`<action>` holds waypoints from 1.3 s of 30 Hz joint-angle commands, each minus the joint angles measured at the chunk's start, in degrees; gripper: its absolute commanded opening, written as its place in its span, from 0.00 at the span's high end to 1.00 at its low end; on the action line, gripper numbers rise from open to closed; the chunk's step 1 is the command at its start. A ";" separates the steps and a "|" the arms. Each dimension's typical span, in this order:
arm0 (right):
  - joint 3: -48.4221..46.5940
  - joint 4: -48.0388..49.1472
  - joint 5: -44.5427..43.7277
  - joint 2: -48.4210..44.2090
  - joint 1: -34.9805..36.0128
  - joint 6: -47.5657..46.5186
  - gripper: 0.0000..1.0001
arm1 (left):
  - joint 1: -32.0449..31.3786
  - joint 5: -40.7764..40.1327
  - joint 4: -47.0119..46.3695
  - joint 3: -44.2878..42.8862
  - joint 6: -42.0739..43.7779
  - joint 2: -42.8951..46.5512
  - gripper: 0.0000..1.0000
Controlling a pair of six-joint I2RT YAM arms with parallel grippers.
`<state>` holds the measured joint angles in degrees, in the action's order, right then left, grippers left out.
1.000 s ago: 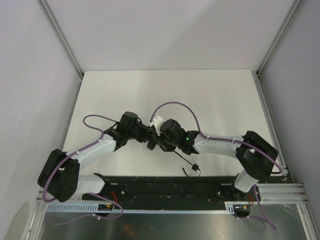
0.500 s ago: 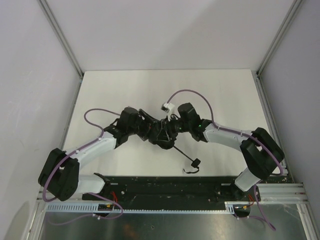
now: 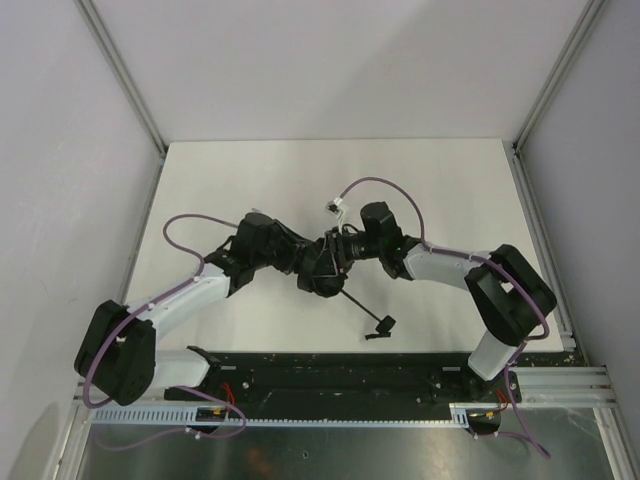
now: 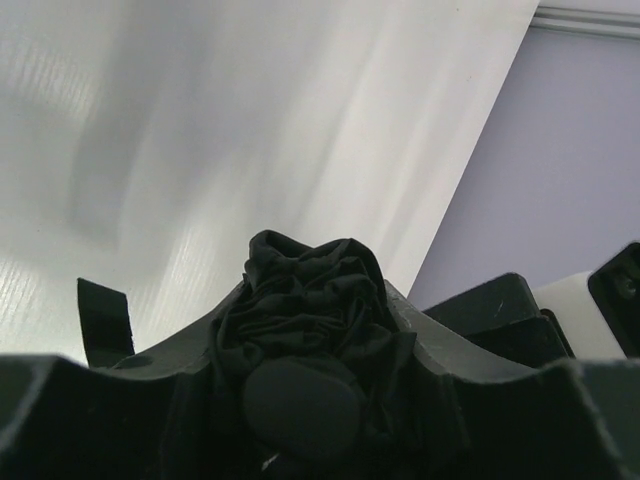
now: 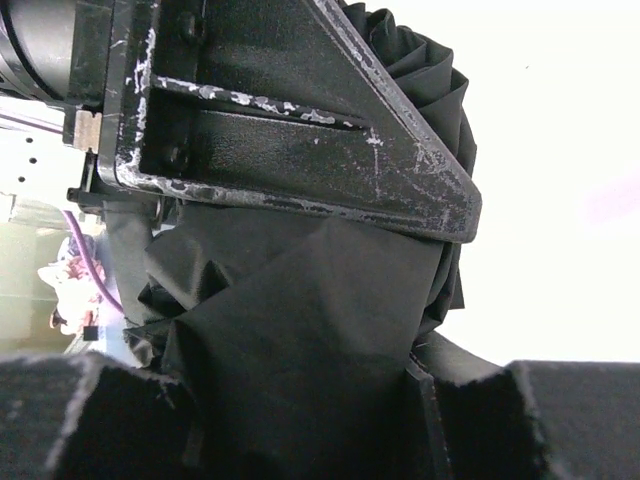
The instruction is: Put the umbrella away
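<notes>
The black umbrella (image 3: 322, 276) is a crumpled folded bundle at the table's middle. Its thin shaft runs down-right to the small handle (image 3: 381, 324) with its strap. My left gripper (image 3: 306, 262) comes from the left and my right gripper (image 3: 337, 256) from the right, and they meet on the bundle. In the left wrist view, bunched fabric (image 4: 305, 300) and a round cap (image 4: 300, 405) fill my left gripper (image 4: 315, 330). In the right wrist view, canopy fabric (image 5: 300, 300) fills my right gripper (image 5: 300, 400), under the left arm's scratched finger (image 5: 300, 130).
The white table (image 3: 450, 190) is walled by pale panels on three sides. A black rail (image 3: 330, 375) with the arm bases runs along the near edge. Purple cables (image 3: 375, 185) loop over both wrists.
The right wrist has swung away from me and turned its gripper leftward onto the bundle. The left gripper widened, then closed in on the fabric. The handle end shifted slightly left.
</notes>
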<state>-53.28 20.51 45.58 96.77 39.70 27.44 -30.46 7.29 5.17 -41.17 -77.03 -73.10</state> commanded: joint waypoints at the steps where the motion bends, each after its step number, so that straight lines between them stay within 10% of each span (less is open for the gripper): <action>1: -2.88 -0.18 -0.98 -6.22 2.36 -2.81 0.62 | -0.94 1.74 -6.42 1.82 2.35 1.90 0.99; 5: -2.84 -9.83 -12.30 -9.10 4.48 -8.52 0.22 | -0.65 1.30 -8.27 3.65 0.51 3.23 1.00; 9: -2.88 -15.39 -23.71 -10.87 9.59 -14.40 0.04 | -0.34 1.99 -8.18 4.20 -2.26 3.05 1.00; 26: -2.57 -33.39 -32.73 -29.27 6.41 -4.59 0.01 | 6.83 3.88 -11.06 1.38 0.67 8.24 1.00; 39: 8.92 -26.22 -20.65 -35.67 -20.19 23.58 0.03 | 10.59 15.47 -20.87 -3.93 -2.65 8.35 1.00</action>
<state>-51.66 -12.08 15.86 59.83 25.80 37.80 -20.25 16.43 -5.76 -40.40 -77.41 -66.59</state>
